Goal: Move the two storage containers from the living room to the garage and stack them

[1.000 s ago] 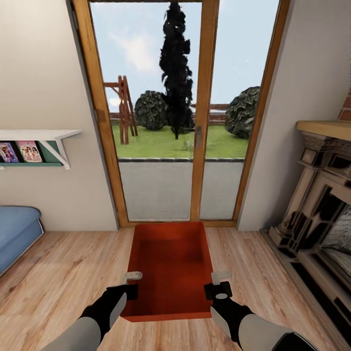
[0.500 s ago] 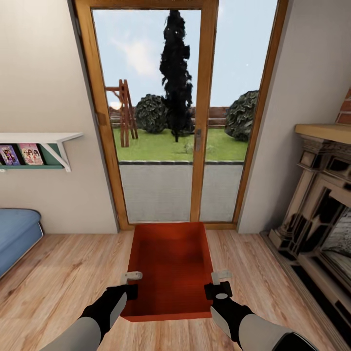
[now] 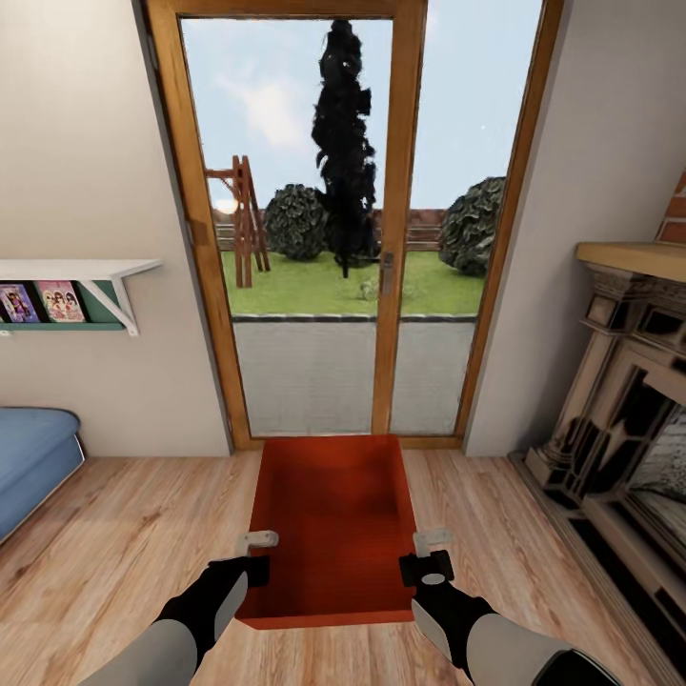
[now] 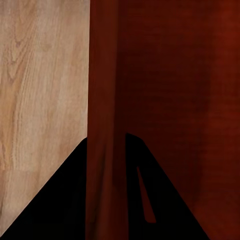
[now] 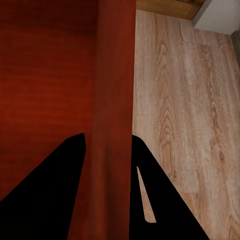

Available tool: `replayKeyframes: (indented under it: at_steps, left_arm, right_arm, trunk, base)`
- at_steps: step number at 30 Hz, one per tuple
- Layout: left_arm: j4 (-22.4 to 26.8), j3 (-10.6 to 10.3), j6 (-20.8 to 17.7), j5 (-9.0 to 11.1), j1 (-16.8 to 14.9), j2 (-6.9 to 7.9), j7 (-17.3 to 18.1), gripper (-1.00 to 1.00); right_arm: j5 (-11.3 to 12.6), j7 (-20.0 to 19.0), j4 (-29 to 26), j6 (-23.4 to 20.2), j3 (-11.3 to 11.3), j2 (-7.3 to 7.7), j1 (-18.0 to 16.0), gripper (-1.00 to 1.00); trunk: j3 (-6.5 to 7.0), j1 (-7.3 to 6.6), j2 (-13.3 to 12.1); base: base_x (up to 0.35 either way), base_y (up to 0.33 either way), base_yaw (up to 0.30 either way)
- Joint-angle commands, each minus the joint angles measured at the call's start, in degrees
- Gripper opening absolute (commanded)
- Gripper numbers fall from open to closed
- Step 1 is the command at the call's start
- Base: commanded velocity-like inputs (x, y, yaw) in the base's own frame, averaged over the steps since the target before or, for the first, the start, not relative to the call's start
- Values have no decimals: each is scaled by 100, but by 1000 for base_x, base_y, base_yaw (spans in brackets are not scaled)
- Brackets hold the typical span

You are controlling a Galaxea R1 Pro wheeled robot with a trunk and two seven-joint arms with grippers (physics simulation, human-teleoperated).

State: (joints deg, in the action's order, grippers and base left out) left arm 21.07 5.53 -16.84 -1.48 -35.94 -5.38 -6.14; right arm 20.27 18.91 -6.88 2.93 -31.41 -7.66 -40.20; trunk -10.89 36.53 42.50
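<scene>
An orange-red storage container [image 3: 332,519], lidless and shallow, is held level in front of me over the living room's wood-plank floor. My left gripper [image 3: 255,555] is shut on its left wall, and my right gripper [image 3: 431,553] is shut on its right wall. The left wrist view has the left gripper [image 4: 106,167] with its dark fingers on either side of the container's wall [image 4: 102,90]. In the right wrist view the right gripper [image 5: 109,165] pinches the opposite wall [image 5: 116,75] in the same way. Whether a second container sits under or inside this one I cannot tell.
Glass doors [image 3: 314,229] in a wooden frame stand straight ahead, close behind the container. A brick fireplace [image 3: 619,419] fills the right side. A blue sofa corner [image 3: 29,457] and a white wall shelf [image 3: 86,286] are on the left. Plank floor [image 3: 124,534] lies open on both sides.
The whole picture dropped slightly a second ago, so the camera moved. Both grippers and the container keep the same place relative to me.
</scene>
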Motion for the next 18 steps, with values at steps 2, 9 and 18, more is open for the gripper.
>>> replayKeyframes:
  at_steps: [2, 9, 18]
  left_arm:
    - [14, 86, -38, -115, 0, -10, -37, -100]
    - [14, 87, -38, -113, 0, -7, -37, -100]
    - [12, 86, -38, -114, 0, -10, -37, -100]
  right_arm:
    - [32, 7, -94, 14, 106, 1, -6, -100]
    - [39, 8, -94, 14, 109, 7, -6, -100]
    - [39, 7, -94, 21, 109, 9, -6, -100]
  trunk:
    - [-9, 1, 7]
    - [-9, 1, 7]
    - [-9, 1, 7]
  base:
    - [0, 0, 0]
    - [0, 0, -186]
    - [0, 0, -284]
